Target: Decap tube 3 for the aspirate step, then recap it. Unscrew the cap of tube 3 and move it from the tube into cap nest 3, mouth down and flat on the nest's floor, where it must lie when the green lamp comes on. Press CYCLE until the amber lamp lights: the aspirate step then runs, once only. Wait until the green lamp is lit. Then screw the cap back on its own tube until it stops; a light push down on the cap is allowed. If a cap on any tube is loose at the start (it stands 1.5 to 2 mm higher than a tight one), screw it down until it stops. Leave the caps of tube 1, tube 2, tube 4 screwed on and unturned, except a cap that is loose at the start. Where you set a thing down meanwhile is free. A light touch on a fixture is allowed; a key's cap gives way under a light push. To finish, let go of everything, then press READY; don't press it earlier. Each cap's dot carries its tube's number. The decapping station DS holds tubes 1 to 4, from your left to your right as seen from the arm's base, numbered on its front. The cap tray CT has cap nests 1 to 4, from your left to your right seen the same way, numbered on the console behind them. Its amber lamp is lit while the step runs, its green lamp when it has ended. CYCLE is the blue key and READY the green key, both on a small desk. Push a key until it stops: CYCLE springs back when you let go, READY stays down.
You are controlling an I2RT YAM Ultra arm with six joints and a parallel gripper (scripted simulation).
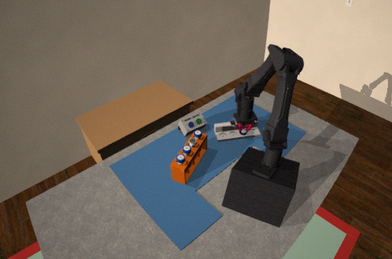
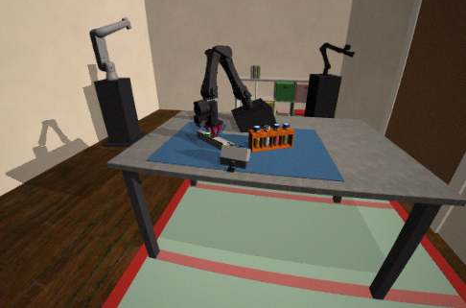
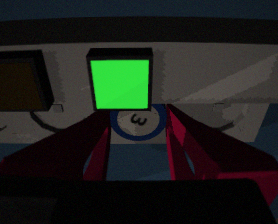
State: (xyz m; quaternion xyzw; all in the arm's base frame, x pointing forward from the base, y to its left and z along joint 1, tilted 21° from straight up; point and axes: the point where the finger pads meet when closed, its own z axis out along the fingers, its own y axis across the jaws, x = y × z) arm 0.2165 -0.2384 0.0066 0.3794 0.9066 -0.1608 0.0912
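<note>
The cap of tube 3, white with a blue ring and a dot marked 3, lies in its nest of the cap tray CT, right below the lit green lamp. The amber lamp to its left is dark. My gripper stands low over the tray, its red fingers touching the cap on both sides; it also shows in the top view and the exterior view. The orange station DS holds the tubes; tube 3 stands open, the other three carry blue-ringed caps.
The small grey desk with the blue and green keys sits between the station and the tray, on the blue mat. The arm's black base block stands at the mat's right. A brown box stands behind the table.
</note>
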